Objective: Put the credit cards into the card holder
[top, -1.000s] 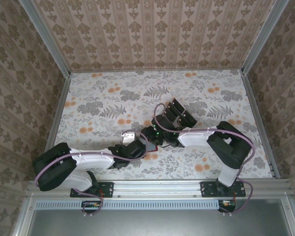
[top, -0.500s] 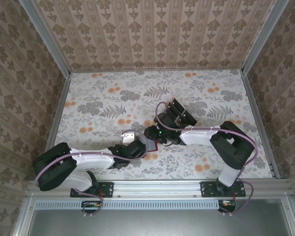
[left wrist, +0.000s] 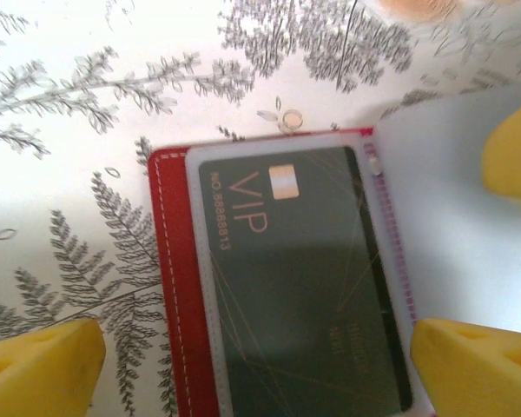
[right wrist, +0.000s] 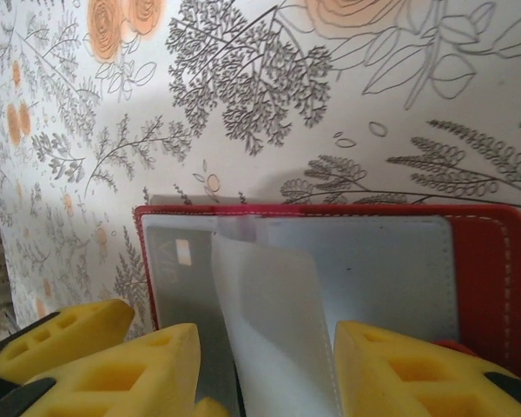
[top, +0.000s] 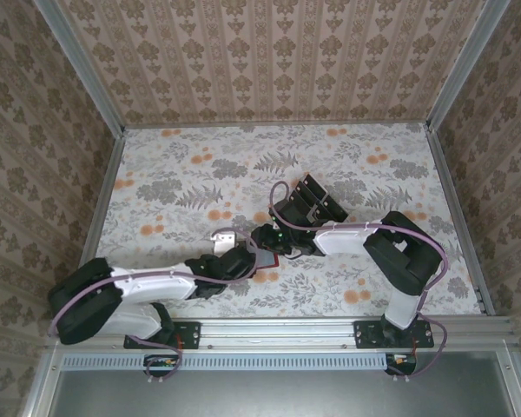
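carefully: a loose sleeve (right wrist: 269, 321) could block the next card
top view: left hand (top: 243, 259) and right hand (top: 265, 241) meet over the card holder (top: 272, 259) mid-tabletop (top: 174, 182), spare credit cards (top: 317, 204) behind. left wrist, sharper: left hand spread astride it, a vip card (left wrist: 304, 287) already pocketed. right wrist: right hand spread, the raised sleeve between its fingers (right wrist: 399, 365), perhaps touching; it may flop shut.

card holder (left wrist: 168, 287): red, looks like leather to me, pale stitching
sleeves (right wrist: 273, 330): frosted, smooth plastic
credit card (left wrist: 304, 287): dark, smooth, slight sheen
finger pads (right wrist: 408, 369): yellow, foamy, matt
table cover (top: 182, 174): printed, matt
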{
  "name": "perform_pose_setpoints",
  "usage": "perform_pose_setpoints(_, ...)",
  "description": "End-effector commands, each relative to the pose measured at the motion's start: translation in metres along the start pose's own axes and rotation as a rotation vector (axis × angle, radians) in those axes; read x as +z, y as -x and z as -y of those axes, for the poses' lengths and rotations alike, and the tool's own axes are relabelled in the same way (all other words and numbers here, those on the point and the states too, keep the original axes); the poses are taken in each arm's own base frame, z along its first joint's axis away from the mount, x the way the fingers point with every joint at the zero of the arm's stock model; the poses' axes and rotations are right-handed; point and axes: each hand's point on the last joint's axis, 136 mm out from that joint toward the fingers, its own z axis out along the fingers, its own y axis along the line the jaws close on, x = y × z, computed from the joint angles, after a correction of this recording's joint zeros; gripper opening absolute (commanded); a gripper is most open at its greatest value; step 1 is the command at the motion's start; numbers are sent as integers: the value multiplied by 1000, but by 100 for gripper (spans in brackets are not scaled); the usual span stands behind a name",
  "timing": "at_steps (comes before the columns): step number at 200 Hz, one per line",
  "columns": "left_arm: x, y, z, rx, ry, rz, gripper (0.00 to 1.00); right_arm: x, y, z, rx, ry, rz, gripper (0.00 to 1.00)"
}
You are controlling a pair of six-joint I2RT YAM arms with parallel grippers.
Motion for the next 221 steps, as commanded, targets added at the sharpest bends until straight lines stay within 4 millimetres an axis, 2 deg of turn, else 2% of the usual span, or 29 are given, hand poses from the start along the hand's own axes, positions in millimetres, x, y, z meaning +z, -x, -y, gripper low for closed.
perform_pose_setpoints(1,-24,23,-11,-51,25,63,100,-5,-2,-30,-47,62,-20,47)
perform_pose_setpoints(36,-54,44,-40,-161,34,142,100,7,-10,-48,-71,62,-45,47)
perform_pose_setpoints(54,-63,47,-54,-211,31,162,100,20,-14,-52,-79,49,-59,47)
perform_pose_setpoints(88,-67,41,-71,-269,36,160,100,50,-25,-46,-79,8,-94,47)
perform_pose_setpoints(125,-64,35,-76,-279,47,135,100,57,-31,-43,-70,4,-106,47)
perform_pose_setpoints(151,-61,33,-75,-286,39,129,100,51,-29,-50,-84,24,-105,47)
perform_pose_setpoints(175,-58,33,-74,-282,44,116,100,37,-22,-76,-130,105,-95,47)
perform_pose_setpoints(202,-54,33,-73,-272,54,99,100,-2,0,-111,-215,205,-37,47)
perform_pose_setpoints(221,-50,33,-69,-261,51,80,100,-34,19,-112,-255,181,10,47)
